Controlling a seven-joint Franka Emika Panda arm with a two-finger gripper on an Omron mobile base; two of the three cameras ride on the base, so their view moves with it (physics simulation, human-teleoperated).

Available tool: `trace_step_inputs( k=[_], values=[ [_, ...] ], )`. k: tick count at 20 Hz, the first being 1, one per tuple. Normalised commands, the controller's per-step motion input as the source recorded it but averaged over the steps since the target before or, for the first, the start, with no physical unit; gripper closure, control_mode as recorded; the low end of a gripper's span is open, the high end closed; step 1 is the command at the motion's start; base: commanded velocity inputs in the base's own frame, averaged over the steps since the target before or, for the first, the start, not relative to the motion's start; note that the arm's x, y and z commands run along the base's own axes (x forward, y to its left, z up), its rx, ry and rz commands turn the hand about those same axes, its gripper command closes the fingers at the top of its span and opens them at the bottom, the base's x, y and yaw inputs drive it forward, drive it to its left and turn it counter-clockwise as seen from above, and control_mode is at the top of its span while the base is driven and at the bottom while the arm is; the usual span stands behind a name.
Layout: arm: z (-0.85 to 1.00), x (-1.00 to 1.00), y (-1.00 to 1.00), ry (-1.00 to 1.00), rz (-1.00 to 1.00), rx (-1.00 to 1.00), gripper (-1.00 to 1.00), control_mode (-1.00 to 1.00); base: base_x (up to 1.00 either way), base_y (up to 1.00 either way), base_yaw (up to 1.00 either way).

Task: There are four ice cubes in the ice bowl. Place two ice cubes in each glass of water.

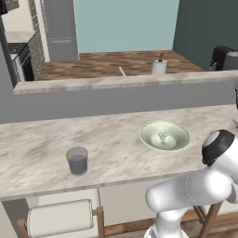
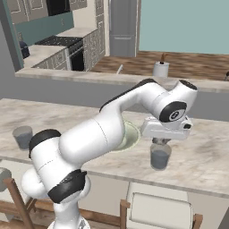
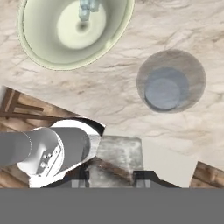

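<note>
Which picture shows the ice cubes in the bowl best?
The left base view: the ice cubes sit unblocked in the middle of the ice bowl. The hand view cuts them off at its top edge. In the right base view the arm hides them.

Bare worktop (image 1: pixel 42 144) is lying open between the left glass (image 1: pixel 77 160) and the bowl (image 1: pixel 164 135); a raised ledge (image 1: pixel 116 83) is blocking behind.

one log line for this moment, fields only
hand: above right glass, grip unclear | ice cubes: some in ice bowl | left glass: no ice seen
</note>
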Motion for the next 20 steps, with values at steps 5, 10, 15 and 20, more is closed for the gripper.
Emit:
trace_step_inputs(
  k=[5,10,15,20],
  values=[
    [-0.28,0.04,0.00,-0.02,0.00,0.07,1.00,-1.00,0.00,0.00,0.00],
    [-0.11,0.14,0.08,0.00,0.00,0.00,1.00,-1.00,0.00,0.00,0.00],
    [-0.03,0.22,0.22,0.03,0.00,-0.05,1.00,-1.00,0.00,0.00,0.00],
    [-0.23,0.09,0.24,0.00,0.00,-0.04,1.00,-1.00,0.00,0.00,0.00]
  ],
)
